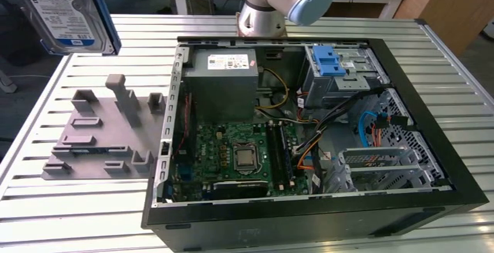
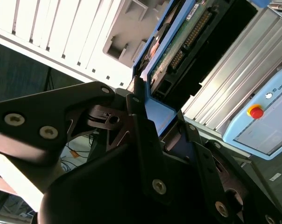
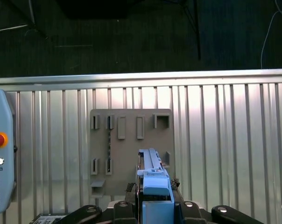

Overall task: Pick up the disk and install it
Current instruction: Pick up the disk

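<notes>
Fingers [image 2: 143, 135] of the gripper [image 2: 160, 112] are shut tight on the disk [image 2: 178, 46], one black finger on each side; its blue rail sits between them, and its green underside shows in the second wrist view. I can see the disk up in the air, not touching anything; in the exterior view it hangs high at that view's left, and the edge of the picture cuts it off. In the first wrist view it is above the grey plate [image 3: 131, 140].

On the table [image 1: 92, 206] sits a big black case [image 1: 309, 218] with its side off; inside it are a grey box [image 1: 224, 73] with a white sticker, a silver cage [image 1: 339, 73] with a blue latch [image 1: 330, 62], a green board [image 1: 231, 154] and lots of wires [image 1: 309, 131]. The case walls stand up all round these things.

Beside the case, toward the exterior view's left, lies the plate, with slots and little posts sticking up; bare table shows all round it. Past the plate the table ends at a straight edge; after that comes dark floor. A light blue pendant [image 3: 1, 154] with a red button lies on the table, apart from the plate. The arm [image 1: 270, 4] stands behind the case.
</notes>
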You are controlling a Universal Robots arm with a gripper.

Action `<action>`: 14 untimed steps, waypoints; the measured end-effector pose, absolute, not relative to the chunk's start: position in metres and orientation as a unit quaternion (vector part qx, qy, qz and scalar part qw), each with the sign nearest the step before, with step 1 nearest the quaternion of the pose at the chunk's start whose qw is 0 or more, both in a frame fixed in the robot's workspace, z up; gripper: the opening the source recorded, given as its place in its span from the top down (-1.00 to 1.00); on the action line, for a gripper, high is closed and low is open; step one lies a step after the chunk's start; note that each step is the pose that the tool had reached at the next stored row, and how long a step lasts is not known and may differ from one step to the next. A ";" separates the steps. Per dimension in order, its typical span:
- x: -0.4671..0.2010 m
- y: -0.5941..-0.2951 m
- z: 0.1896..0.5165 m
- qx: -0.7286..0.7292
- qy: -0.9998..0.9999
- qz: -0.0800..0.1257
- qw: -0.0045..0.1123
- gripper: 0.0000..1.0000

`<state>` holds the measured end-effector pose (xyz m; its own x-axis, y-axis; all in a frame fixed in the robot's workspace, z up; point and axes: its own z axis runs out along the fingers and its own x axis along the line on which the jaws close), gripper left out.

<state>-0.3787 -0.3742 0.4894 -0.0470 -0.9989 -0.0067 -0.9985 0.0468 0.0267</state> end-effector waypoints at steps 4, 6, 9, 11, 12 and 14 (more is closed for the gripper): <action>-0.372 -0.375 0.489 0.690 -0.723 -0.012 0.007 0.27; -0.369 -0.375 0.489 0.690 -0.723 -0.012 0.007 0.27; -0.365 -0.375 0.489 0.690 -0.723 -0.012 0.007 0.27; -0.361 -0.375 0.489 0.690 -0.723 -0.012 0.007 0.27; -0.360 -0.376 0.489 0.690 -0.723 -0.012 0.007 0.27; -0.359 -0.378 0.489 0.690 -0.723 -0.012 0.007 0.27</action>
<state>-0.3593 -0.3778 0.4893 -0.0471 -0.9989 -0.0067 -0.9985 0.0469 0.0270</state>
